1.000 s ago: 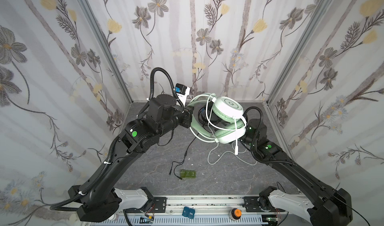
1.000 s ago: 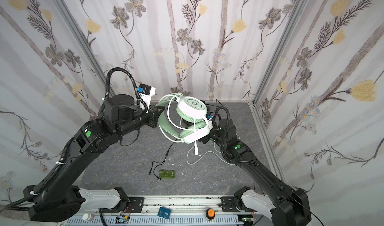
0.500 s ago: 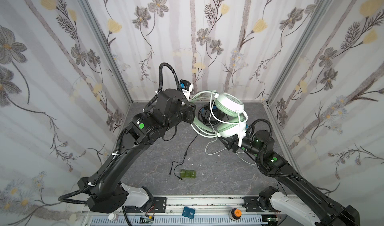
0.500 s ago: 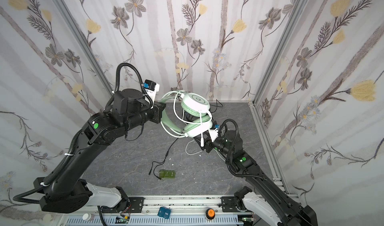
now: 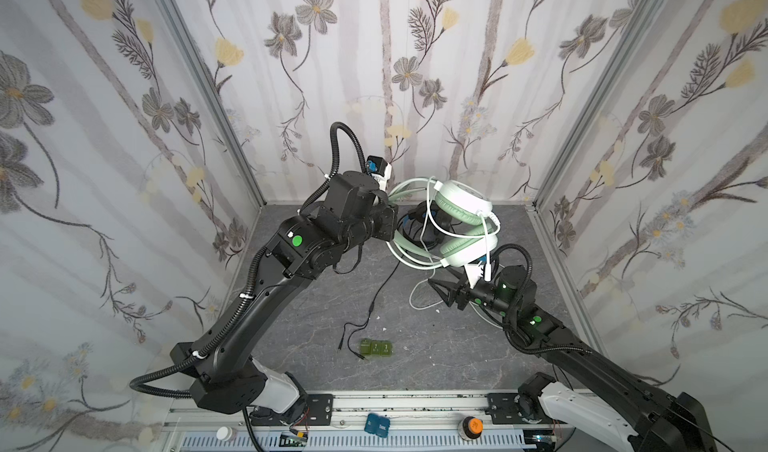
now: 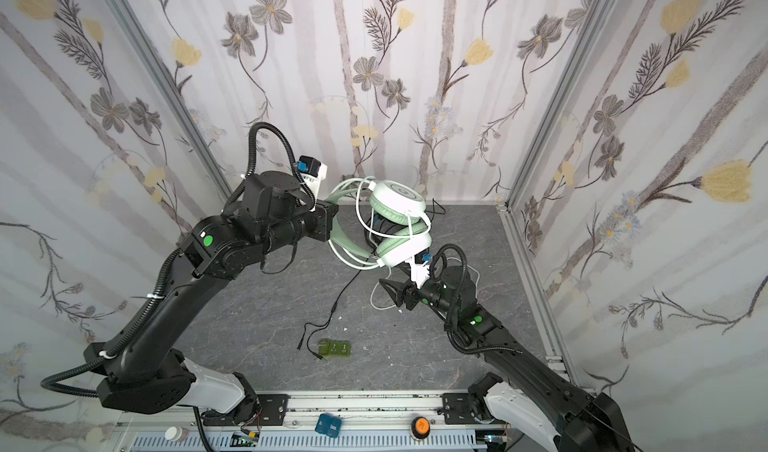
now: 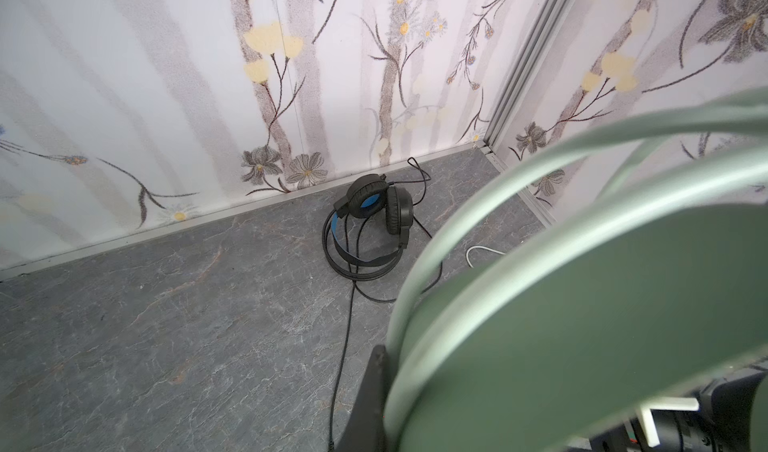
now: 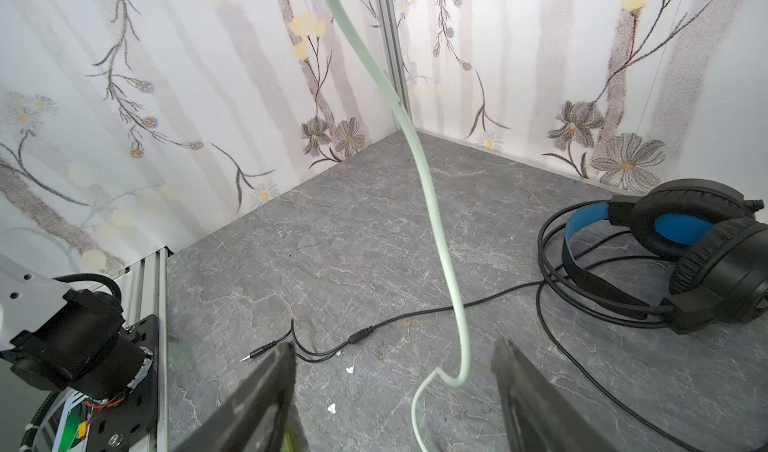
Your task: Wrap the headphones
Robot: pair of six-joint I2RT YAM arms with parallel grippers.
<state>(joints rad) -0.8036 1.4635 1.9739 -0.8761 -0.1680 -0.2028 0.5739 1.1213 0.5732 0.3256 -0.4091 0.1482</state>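
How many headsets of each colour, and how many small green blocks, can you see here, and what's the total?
Mint green headset: 1
Black headset: 1
Small green blocks: 3
Total: 5

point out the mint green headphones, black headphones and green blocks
mint green headphones (image 5: 462,195): a top view, on the upper ear cup
black headphones (image 7: 400,214): left wrist view, on an ear pad
green blocks (image 5: 376,349): a top view, middle block
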